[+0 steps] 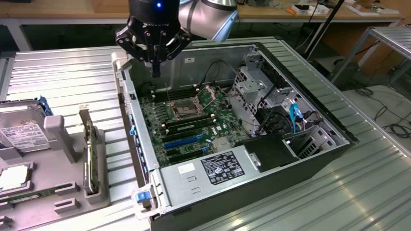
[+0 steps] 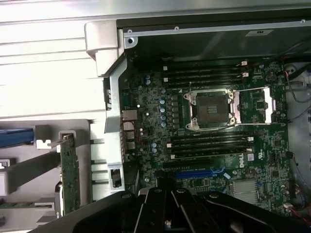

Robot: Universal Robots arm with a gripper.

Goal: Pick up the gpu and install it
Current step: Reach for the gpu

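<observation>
The gpu (image 1: 90, 153) stands on edge in a grey holder (image 1: 64, 144) on the exterior view's left, a thin green card with a silver bracket at its far end. It appears again in the wrist view as the gpu (image 2: 70, 175), beside the open computer case (image 1: 132, 120). My gripper (image 1: 156, 71) hangs above the case's far corner, over the motherboard (image 2: 160, 121), well away from the card. Its black fingers (image 2: 160, 208) are pressed together and hold nothing.
Inside the case lie the bare CPU socket (image 2: 211, 109), memory slots and a blue expansion slot (image 2: 199, 172). A power supply (image 1: 215, 169) and drive cages (image 1: 257, 86) fill the case's near and right sides. A hard drive (image 1: 19, 131) sits left of the holder.
</observation>
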